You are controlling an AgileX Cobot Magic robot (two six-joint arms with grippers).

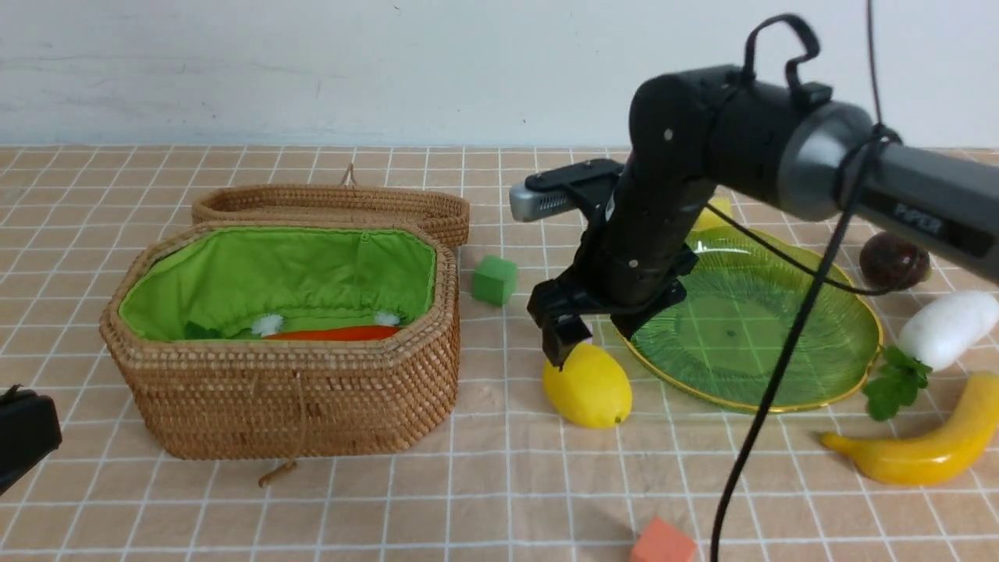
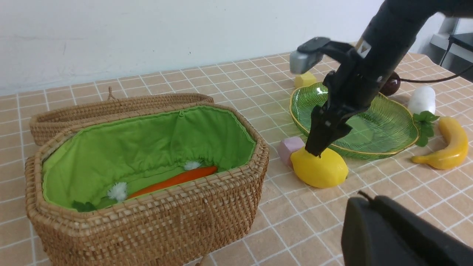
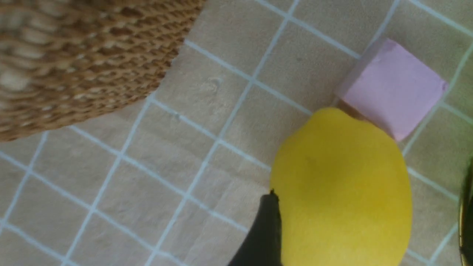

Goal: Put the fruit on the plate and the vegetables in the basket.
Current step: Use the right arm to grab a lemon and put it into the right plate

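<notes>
1. Checked cloth [image 1: 484,468]: spread under the plate and everything around it.
2. Basket [image 1: 296,406]: well to the left of the plate, standing open, green lining exposed. Lid [image 1: 328,204] lying back behind it.
3. Plate [image 1: 741,328]: flat on the cloth, holding no fruit.
4. Right gripper [image 1: 587,342]: lowered just off the plate's left near rim, directly over the lemon. Jaws spread wide. Both fingers still above the lemon.
5. Left gripper [image 2: 388,225]: far left of the plate, beyond the basket, raised high. Only its dark bulk visible. Jaws closed, holding nothing.
6. Banana [image 1: 929,445]: on the cloth, off the plate's right near corner, apart from the rim.
7. Radish [image 1: 948,328]: on the cloth just right of the plate, leaves close to the rim.
8. Carrot [image 1: 335,333]: inside the basket, well left of the plate, lying along the bottom.
9. Lemon [image 1: 589,386]: on the cloth just beside the plate's left near rim, not lifted.
10. Maroon fruit [image 1: 894,261]: on the cloth at the plate's right far side, near the rim.
11. Cubes: green cube [image 1: 494,279] left of the plate, between it and the basket. Pink cube [image 3: 393,88] against the lemon's far side. Yellow cube [image 2: 305,79] just beyond the plate's far rim. Orange cube [image 1: 663,544] well in front of the plate.
</notes>
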